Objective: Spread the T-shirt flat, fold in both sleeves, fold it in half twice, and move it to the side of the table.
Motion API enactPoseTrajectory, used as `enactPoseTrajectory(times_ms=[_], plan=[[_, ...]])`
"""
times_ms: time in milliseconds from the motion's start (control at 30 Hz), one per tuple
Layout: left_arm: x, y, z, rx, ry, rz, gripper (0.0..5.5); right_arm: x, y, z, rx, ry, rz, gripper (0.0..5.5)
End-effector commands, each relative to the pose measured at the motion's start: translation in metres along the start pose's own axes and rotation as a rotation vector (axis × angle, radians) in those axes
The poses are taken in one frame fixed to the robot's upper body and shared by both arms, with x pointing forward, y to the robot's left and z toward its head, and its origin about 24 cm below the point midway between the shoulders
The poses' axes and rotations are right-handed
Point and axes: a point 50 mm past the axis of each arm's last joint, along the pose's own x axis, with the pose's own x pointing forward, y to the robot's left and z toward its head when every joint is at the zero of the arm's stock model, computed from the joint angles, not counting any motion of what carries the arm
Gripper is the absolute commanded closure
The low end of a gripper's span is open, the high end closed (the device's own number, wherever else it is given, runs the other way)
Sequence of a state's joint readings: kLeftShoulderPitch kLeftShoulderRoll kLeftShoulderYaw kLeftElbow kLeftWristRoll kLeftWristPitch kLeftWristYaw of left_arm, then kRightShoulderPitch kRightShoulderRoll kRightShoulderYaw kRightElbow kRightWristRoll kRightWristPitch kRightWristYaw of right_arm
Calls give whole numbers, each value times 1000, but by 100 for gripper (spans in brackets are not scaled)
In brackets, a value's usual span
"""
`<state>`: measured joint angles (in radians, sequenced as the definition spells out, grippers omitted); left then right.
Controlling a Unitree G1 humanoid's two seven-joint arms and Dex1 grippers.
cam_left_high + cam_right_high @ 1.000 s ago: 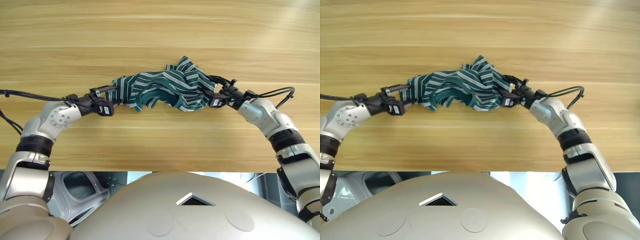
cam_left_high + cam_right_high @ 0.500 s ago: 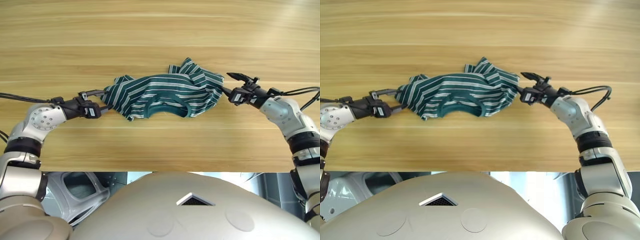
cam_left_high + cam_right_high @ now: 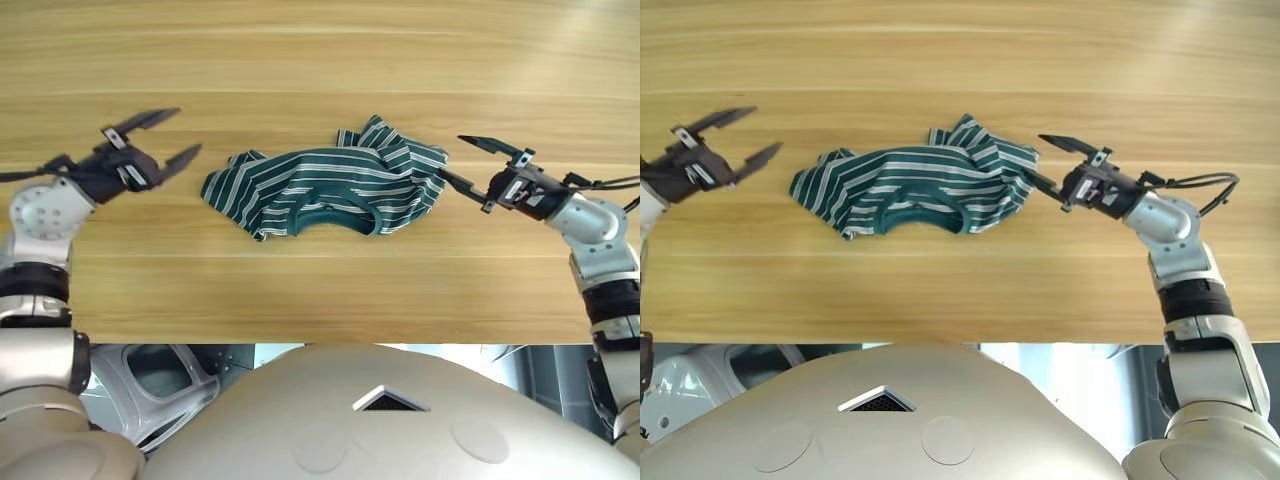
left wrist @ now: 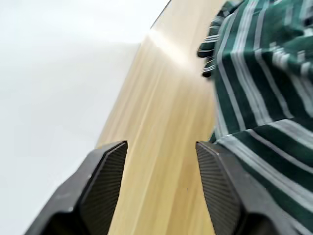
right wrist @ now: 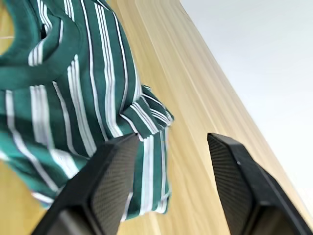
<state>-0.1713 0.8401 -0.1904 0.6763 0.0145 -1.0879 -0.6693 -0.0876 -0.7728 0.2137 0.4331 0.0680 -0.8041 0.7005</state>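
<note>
T-shirt (image 3: 325,190) lay half-spread, still rumpled; we had released it, left pincer (image 3: 186,131) and right pincer (image 3: 452,156) drawn back from it, gaping and empty.

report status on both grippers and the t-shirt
T-shirt crumpled, not yet flat. Left gripper open, clear of it. Right gripper open at its right edge. Nothing in the way.

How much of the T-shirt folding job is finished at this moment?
Nothing is finished: the green striped T-shirt lies wrinkled on the light wooden table, sleeves not folded. Nothing is in hand: the left tool and right tool are open at its two ends. Remaining: flattening, both sleeves, two half folds, moving aside.
</note>
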Motion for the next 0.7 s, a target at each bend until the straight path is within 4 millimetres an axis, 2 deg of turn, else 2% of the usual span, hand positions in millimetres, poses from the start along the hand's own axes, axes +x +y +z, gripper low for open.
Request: enactPoseTrajectory(times_ms=[33,133,233,433,700], plan=[[11,-29,11,-39,-50,-136,291,-7,14,-1,-4,31,114,291],[17,-50,23,-65,-100,-230,291,-8,30,-1,-10,38,215,291],[18,-58,29,-69,-112,-276,291,-7,44,-5,-16,68,301,291],[17,-61,31,-61,-89,-299,291,2,65,-19,-79,188,407,291],[14,-63,38,-54,-104,-329,291,11,71,-17,-116,181,408,291]])
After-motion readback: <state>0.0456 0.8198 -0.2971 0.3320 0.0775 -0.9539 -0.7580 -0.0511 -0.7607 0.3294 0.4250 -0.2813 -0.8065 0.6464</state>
